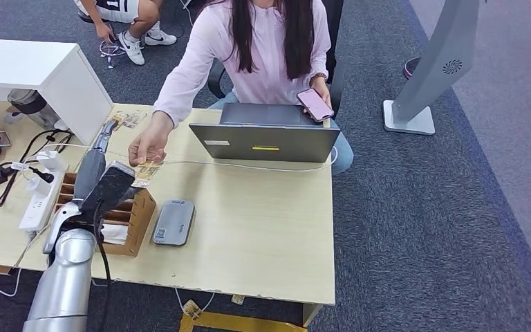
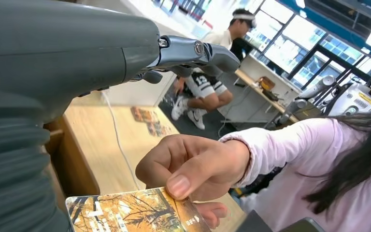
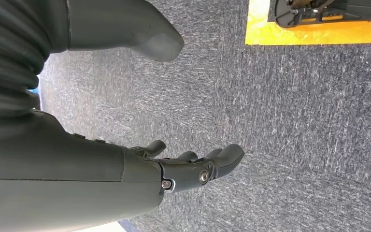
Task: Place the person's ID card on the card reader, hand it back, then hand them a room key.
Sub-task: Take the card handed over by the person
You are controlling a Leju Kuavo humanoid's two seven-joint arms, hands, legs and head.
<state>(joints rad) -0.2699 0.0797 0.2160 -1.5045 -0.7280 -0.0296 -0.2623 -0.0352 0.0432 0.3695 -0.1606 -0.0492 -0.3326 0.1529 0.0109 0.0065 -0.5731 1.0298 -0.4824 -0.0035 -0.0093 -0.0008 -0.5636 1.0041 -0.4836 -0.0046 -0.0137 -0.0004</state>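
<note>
Wooden surface (image 1: 263, 228) carries a reader (image 1: 173, 222); above it the left hand (image 1: 114, 183) and a person's hand (image 2: 193, 166) meet at a card (image 2: 133, 211), robot grip unclear. Right hand (image 3: 183, 166) hangs open.

shorts (image 2: 205, 82): number 13; card (image 2: 135, 212): print too small to read

A: Where is the left arm (image 1: 76, 256)?
B: Raised and stretched forward, its left hand (image 1: 114, 185) extended with fingers (image 2: 198, 50) straight; whether it grips anything is hard to tell.
A: And the right hand (image 3: 125, 169)?
B: Hanging down, fingers apart, holding nothing.
</note>
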